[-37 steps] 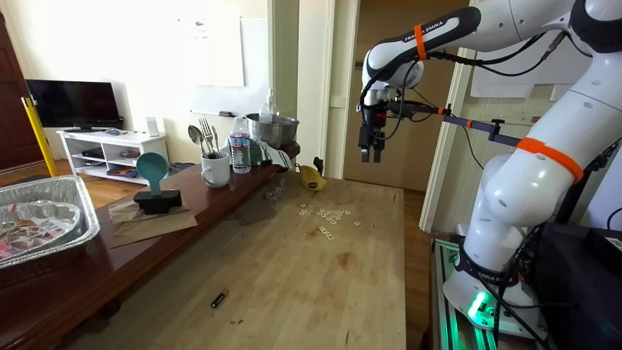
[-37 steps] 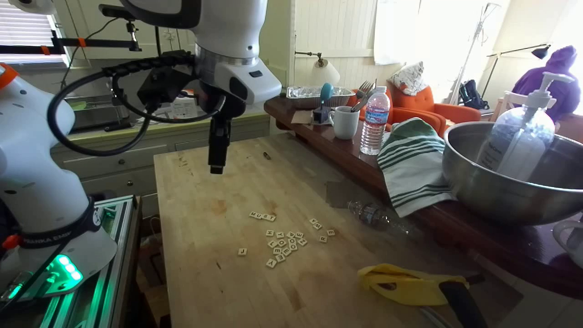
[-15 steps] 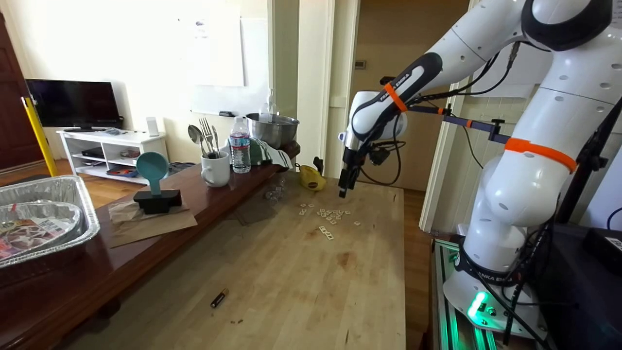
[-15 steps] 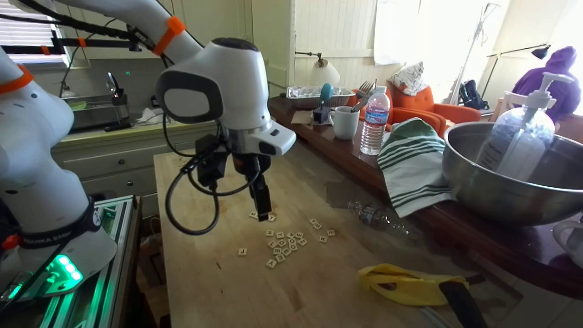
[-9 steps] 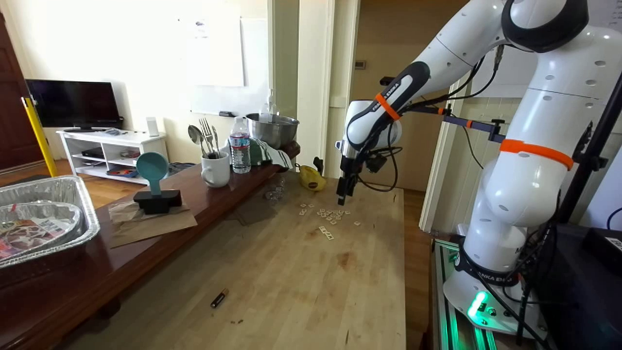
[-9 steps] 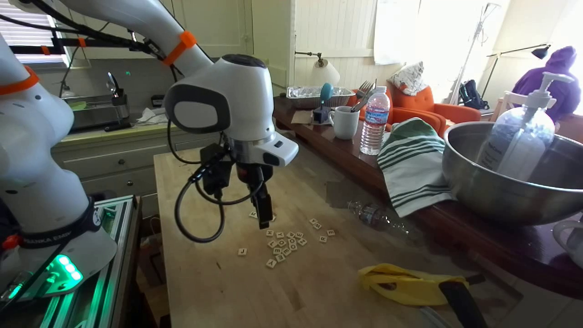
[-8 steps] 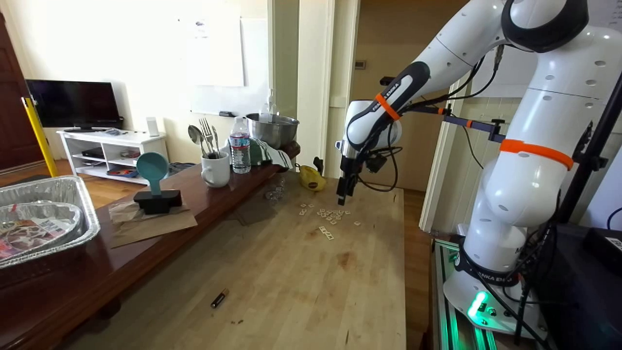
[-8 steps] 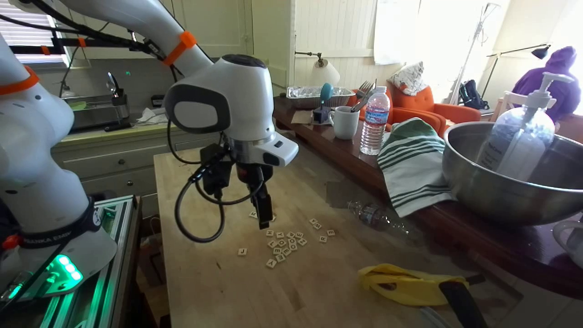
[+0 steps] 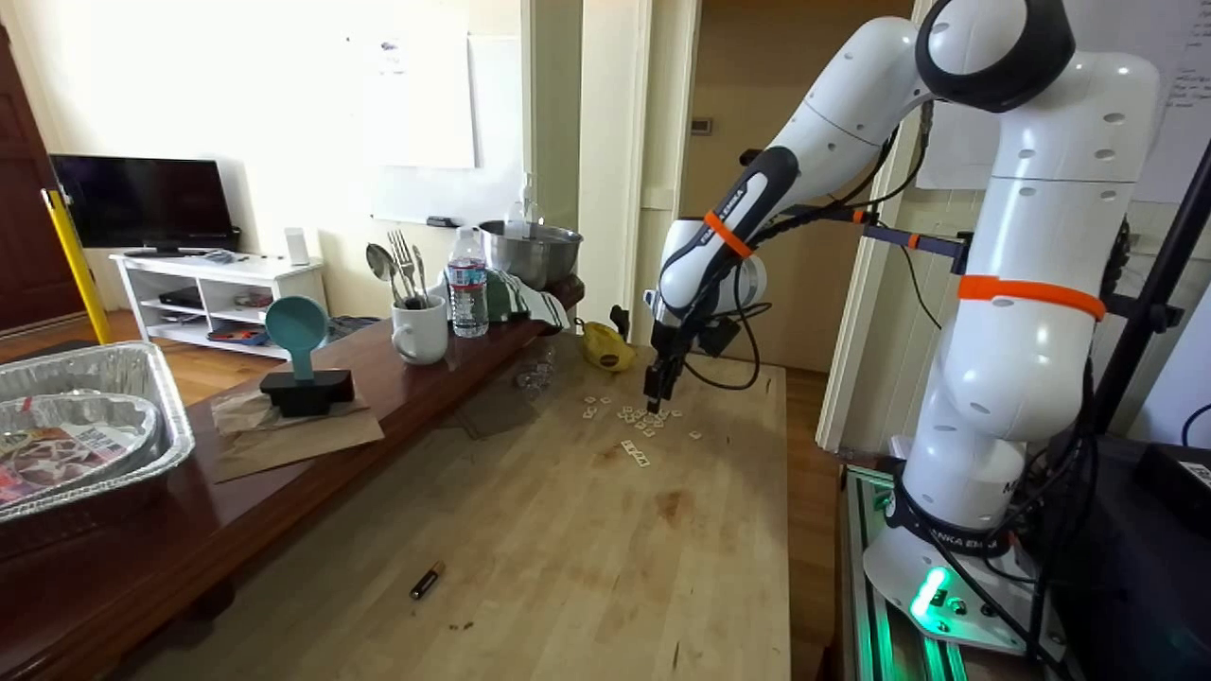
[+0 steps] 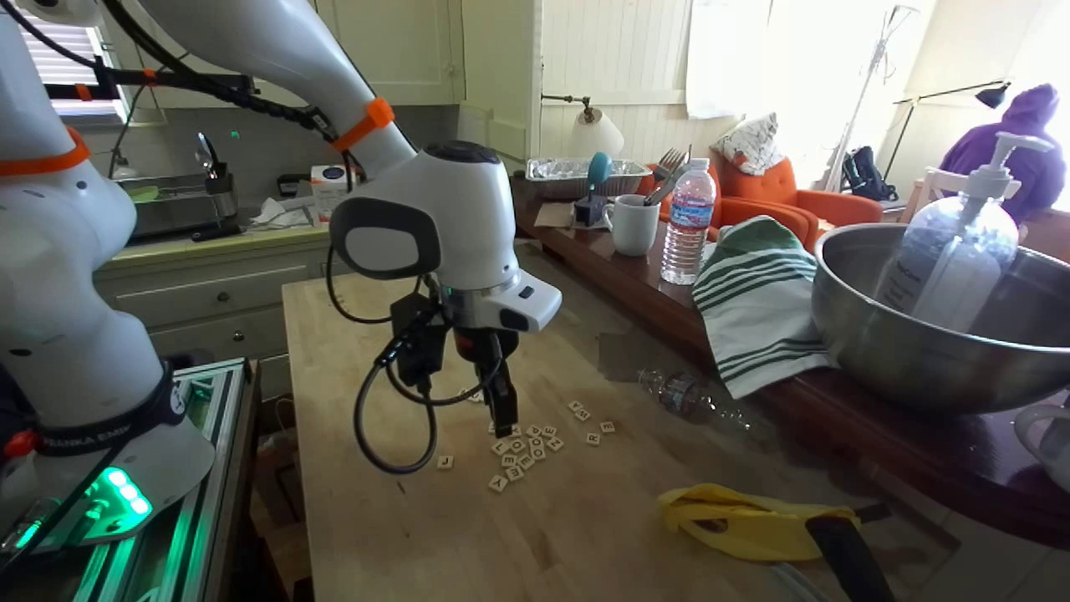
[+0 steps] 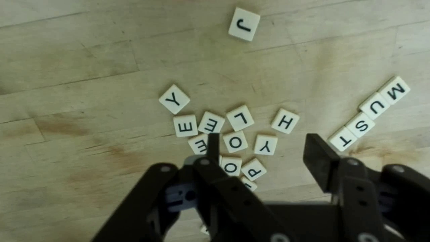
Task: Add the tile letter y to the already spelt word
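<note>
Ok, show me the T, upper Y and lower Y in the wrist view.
T (image 11: pixel 343 138): wrist view, middle of face.
Upper Y (image 11: pixel 174 99): wrist view, middle of face.
Lower Y (image 11: pixel 265 145): wrist view, middle of face.

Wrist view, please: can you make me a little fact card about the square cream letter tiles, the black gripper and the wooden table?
Word spelt: MUST, on a row of four square cream tiles with black letters
Letter to add: Y, not yet joined to that row
Black two-fingered gripper: open, holding nothing, over loose cream tiles
One Y tile: at the loose group's edge
Other Y tile: on the pale wooden table, seen within the gripper's opening
J tile: alone, apart from the rest
Partly hidden: some loose tiles, behind the gripper
</note>
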{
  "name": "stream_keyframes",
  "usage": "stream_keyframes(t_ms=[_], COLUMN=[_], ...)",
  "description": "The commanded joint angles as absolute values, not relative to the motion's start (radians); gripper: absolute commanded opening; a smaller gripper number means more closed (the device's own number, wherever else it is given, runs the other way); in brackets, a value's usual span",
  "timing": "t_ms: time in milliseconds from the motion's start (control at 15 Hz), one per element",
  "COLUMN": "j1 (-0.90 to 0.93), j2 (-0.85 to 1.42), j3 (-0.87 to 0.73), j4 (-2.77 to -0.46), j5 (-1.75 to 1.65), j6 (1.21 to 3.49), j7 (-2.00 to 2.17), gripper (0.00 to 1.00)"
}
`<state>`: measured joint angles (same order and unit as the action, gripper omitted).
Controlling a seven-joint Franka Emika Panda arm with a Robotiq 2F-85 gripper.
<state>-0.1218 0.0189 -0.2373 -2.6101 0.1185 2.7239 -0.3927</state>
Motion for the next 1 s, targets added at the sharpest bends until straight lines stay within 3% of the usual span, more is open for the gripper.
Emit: stream_keyframes(t_ms=[0, 333, 933], j1=[-0.146, -0.183, -0.227], j2=[0.13, 0.181, 0.234], j3=[-0.188, -0.132, -0.093], j4=[-2.548, -2.517, -2.486], j5=[0.198, 0.195, 0.183], j6=[2.774, 2.8, 2.805], j7=[-0.432, -0.437, -0.453], gripper=[0.35, 0.01, 0.0])
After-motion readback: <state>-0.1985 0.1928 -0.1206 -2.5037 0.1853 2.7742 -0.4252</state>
